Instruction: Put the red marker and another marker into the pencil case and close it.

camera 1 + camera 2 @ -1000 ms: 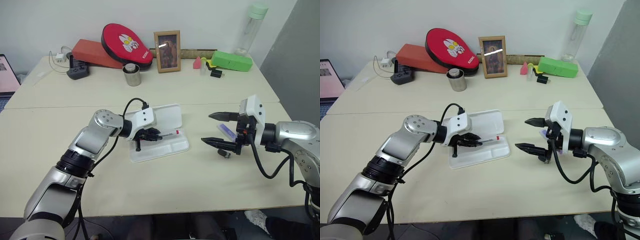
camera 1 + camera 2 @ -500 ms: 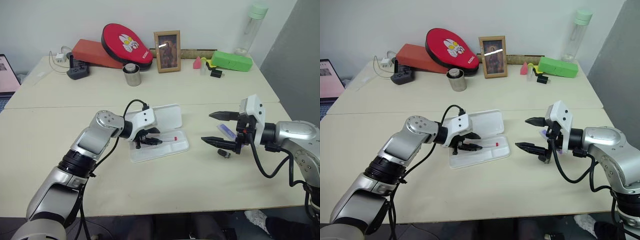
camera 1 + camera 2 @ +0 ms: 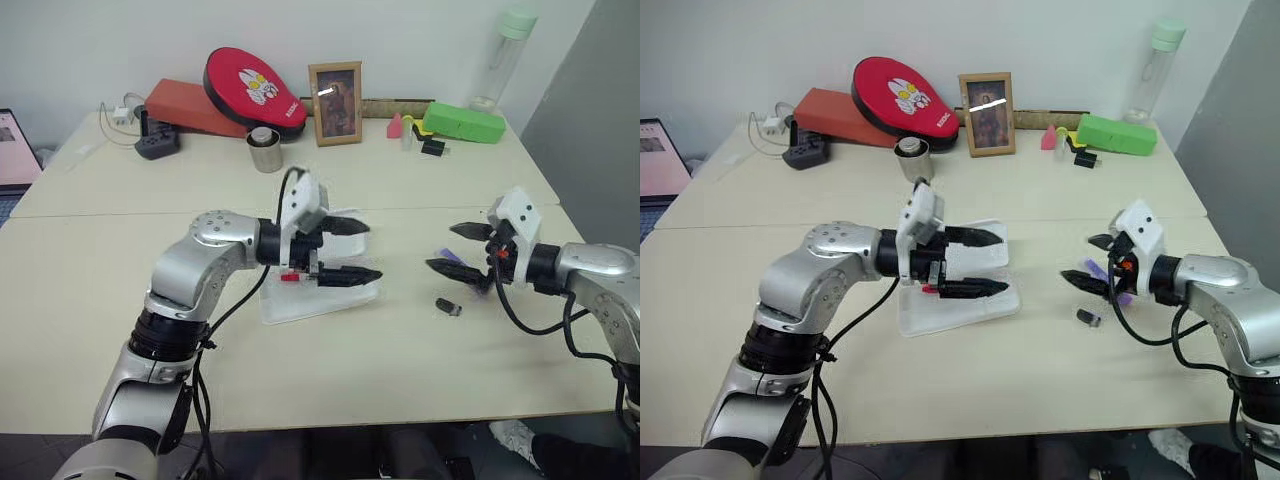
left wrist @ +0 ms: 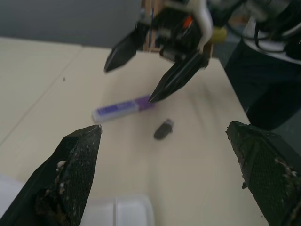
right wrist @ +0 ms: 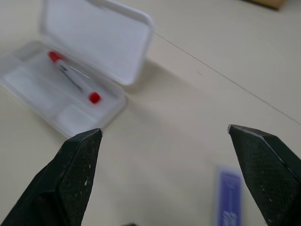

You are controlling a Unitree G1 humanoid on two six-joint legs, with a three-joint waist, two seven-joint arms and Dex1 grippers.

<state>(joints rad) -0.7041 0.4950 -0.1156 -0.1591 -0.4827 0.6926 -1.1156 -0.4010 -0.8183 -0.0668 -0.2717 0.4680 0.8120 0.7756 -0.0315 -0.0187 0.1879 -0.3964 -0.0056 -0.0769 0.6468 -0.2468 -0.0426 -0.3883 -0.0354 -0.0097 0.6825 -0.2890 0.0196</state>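
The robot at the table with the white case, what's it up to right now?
It is packing markers into the pencil case, which lies open on the table. The red marker already rests in its tray. The left tool hangs open above the case, holding nothing. The right tool is open too, right by the purple highlighter, which lies on the table near a small black stub. The case is not yet closed.

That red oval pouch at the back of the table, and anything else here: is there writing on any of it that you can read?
Red pouch: a white cartoon figure and small white lettering near its edge, too small to read.
Purple highlighter: no legible print.
Framed picture: an image, no words.
Nothing else bears readable text.
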